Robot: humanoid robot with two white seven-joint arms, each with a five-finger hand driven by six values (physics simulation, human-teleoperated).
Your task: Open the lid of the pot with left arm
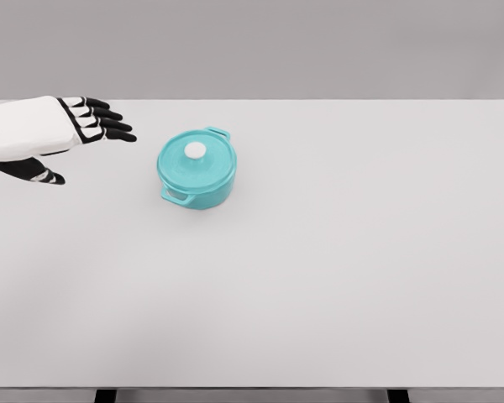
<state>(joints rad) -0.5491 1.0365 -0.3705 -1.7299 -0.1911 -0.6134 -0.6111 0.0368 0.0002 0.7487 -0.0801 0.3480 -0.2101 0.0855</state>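
Teal pot (196, 176), lid (196, 159) seated with its white knob (195, 150) untouched, toward the white table's (336, 269) far-left part. Left hand (42, 134), fingers extended and empty, nearby; grasp and lift remain.

I see a wide white table (336, 277) filling most of my head view, its far edge against a grey wall. One thing sits directly on it: a teal pot (196, 170), left of the table's middle and nearer its far edge. On the pot, a teal lid (195, 159) with a white knob (196, 150).
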